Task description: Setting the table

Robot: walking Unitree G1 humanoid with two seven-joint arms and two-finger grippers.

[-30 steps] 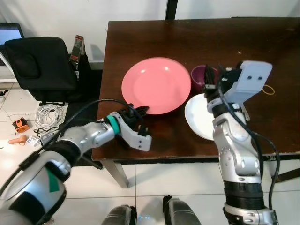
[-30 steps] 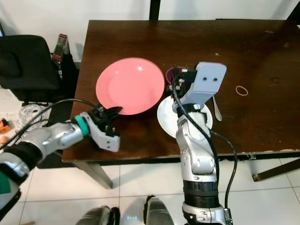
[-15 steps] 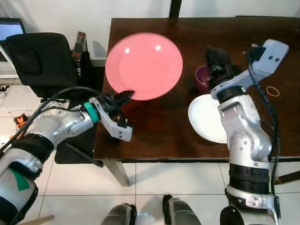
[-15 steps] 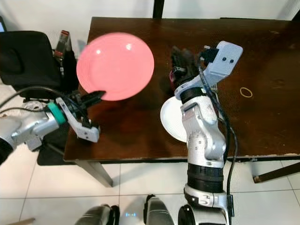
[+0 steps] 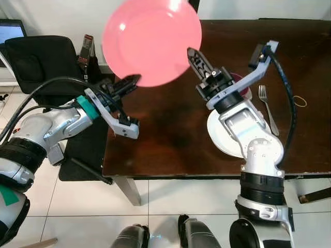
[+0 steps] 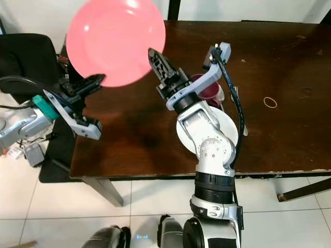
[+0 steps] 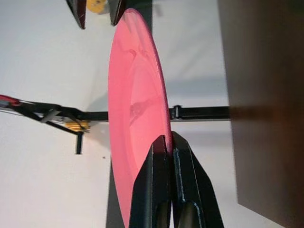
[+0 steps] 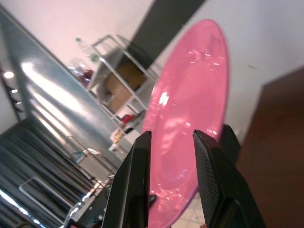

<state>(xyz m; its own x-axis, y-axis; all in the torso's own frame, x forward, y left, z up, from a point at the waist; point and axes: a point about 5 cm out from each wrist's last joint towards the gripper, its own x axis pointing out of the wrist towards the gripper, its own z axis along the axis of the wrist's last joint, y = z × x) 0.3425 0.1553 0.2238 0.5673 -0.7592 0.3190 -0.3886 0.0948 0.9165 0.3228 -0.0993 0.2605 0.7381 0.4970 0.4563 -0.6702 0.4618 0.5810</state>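
Hanging above the table's (image 5: 155, 150) far-left corner, pink plate (image 5: 152, 39) pinched at its rim by left gripper (image 5: 132, 81); right gripper (image 5: 199, 59) beside it (fingers apart, empty).

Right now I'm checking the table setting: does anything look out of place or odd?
Yes. The pink plate is held up in the air, pinched at its rim by the left tool. The white plate lies close to the table front edge, and a rubber band lies loose on the tabletop.
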